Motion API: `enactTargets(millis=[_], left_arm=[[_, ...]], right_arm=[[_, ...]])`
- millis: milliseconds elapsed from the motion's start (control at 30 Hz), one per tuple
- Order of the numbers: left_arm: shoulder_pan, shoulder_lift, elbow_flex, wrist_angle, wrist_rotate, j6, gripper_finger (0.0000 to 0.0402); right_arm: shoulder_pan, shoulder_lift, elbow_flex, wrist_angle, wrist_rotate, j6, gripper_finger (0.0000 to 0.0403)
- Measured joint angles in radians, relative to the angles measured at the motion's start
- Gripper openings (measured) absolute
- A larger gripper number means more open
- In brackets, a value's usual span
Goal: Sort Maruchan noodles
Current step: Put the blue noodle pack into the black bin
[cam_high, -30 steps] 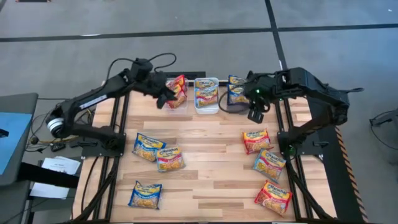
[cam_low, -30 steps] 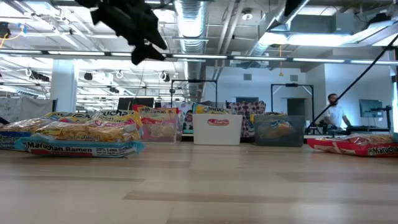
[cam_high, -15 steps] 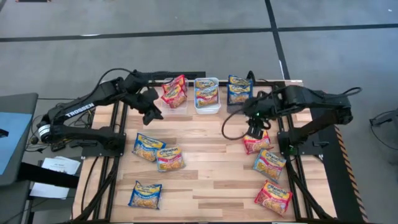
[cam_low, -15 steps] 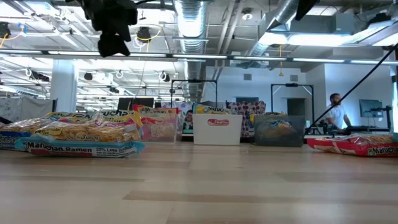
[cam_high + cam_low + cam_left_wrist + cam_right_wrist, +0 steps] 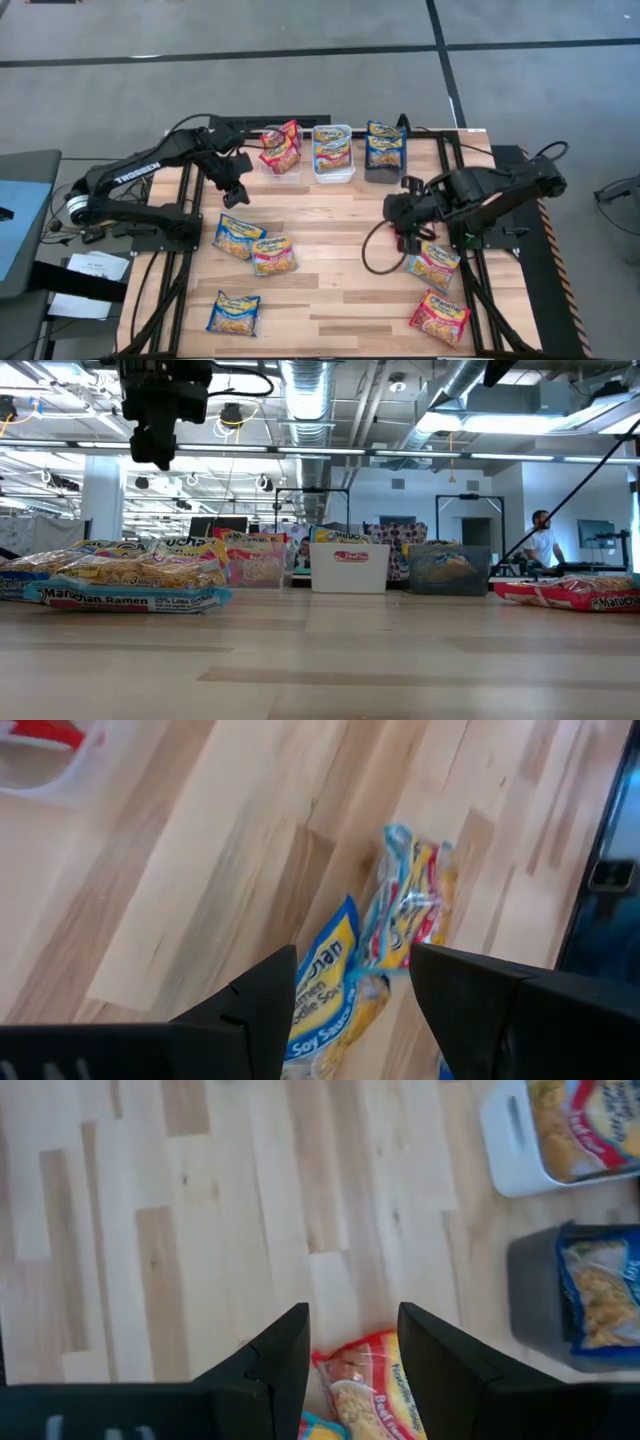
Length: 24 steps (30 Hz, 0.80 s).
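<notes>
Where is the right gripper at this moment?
High view: right gripper hangs open over the red plastic ramen packet on the table's right side, just above the blue-yellow packet.

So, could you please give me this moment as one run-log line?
left gripper: open, above bare wood | right gripper: open, over red glossy plastic noodle packet | nothing held

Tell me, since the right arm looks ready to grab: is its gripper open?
Open: right gripper shows its two dark fingers spread, red glossy ramen packet between them.

clear bin (image 5: 283,168), white bin (image 5: 332,172), dark bin (image 5: 382,174), wooden table (image 5: 330,240)
</notes>
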<state>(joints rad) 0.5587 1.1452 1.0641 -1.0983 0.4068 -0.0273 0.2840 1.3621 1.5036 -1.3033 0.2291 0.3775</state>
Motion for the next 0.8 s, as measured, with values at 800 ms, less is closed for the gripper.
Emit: enactTargets(millis=[800], left_arm=[[-0.051, 0.310, -0.045, -0.078, -0.036, 0.348, 0.0183]], right_arm=[[0.033, 0.000, -0.037, 0.089, 0.001, 0.010, 0.0175]])
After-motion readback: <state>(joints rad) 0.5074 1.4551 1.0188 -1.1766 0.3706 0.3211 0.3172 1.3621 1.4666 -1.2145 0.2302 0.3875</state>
